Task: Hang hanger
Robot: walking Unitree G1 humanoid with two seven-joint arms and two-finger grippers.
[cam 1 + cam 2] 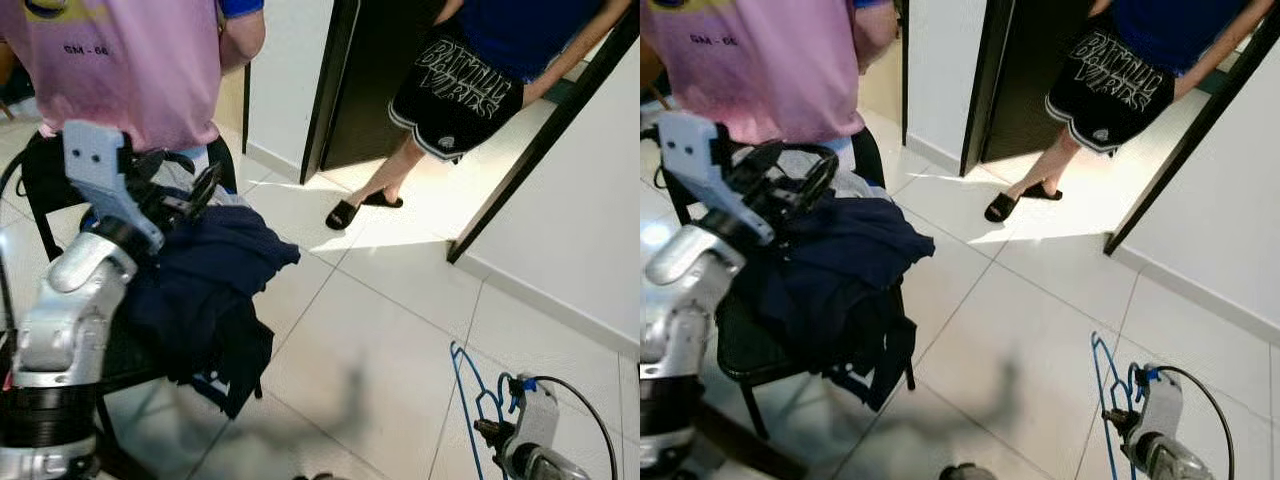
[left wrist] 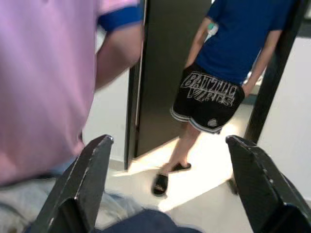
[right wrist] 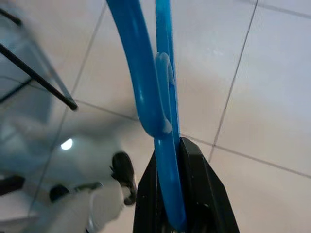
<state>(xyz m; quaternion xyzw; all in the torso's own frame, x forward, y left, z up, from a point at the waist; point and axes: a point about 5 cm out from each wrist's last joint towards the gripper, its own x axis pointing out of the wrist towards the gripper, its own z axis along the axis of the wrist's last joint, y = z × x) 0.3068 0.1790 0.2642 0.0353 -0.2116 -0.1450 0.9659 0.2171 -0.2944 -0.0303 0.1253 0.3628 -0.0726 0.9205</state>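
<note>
A pale tiled floor [image 1: 400, 330] runs across the frame toward a dark doorway [image 1: 360, 80] at the upper middle, with white walls on either side and a bright patch of sun on the tiles below it. The thing to be hung, a blue hanger [image 1: 470, 400], sits at the lower right of the head views, pinched between the closed fingers of the right gripper [image 3: 170, 213]; the wrist view shows its blue plastic bar running up out of the fingers with a curved section beside it, held low over the floor, which looks like a carrying hold rather than a hanging one. At the left of the frame the left gripper [image 2: 170, 194] is raised with its fingers spread apart and nothing between them, hovering just above a heap of dark navy clothing [image 1: 210, 290] draped over a black chair [image 1: 770, 360]; judging by that pose it may be there to take a garment or simply to keep clear. No rail or hook to hang on is visible here, so where the hanger should go cannot be told. Two people crowd the space: one in a pink shirt [image 1: 130, 60] stands right behind the chair at the upper left, and another in black printed shorts [image 1: 455, 85] and black slides stands in the doorway, which would block any path through it.
</note>
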